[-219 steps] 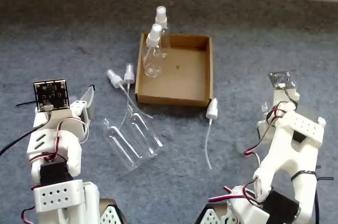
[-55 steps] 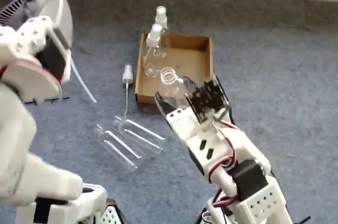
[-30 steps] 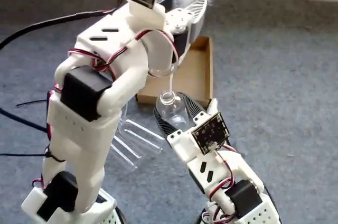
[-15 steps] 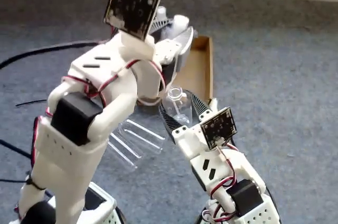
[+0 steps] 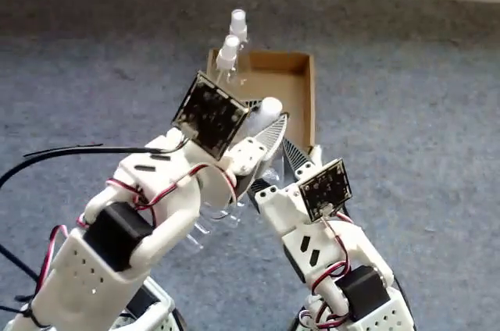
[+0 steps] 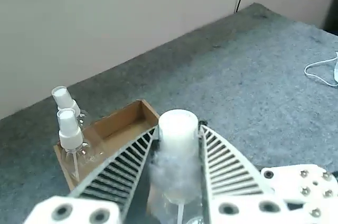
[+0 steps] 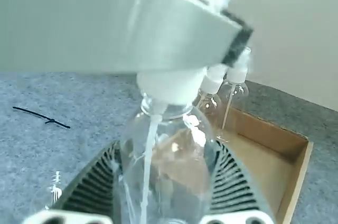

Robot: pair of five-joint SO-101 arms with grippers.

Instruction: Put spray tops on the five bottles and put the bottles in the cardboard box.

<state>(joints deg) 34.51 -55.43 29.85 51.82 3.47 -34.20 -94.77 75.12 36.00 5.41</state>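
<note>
While right hand (image 7: 166, 155) grips clear rounded bottle (image 7: 177, 129), left hand (image 6: 178, 138) clamps white spray top (image 6: 178, 121).

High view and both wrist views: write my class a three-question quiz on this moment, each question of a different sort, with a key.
1. True or false: the right end effector holds a bottle.
2. How many capped bottles stand at the far corner of the box? A) one B) two C) four
3. What does the left end effector grip, and where does that thing sit?

Key
1. True.
2. B.
3. A spray top, sitting on the neck of the held bottle.
</note>
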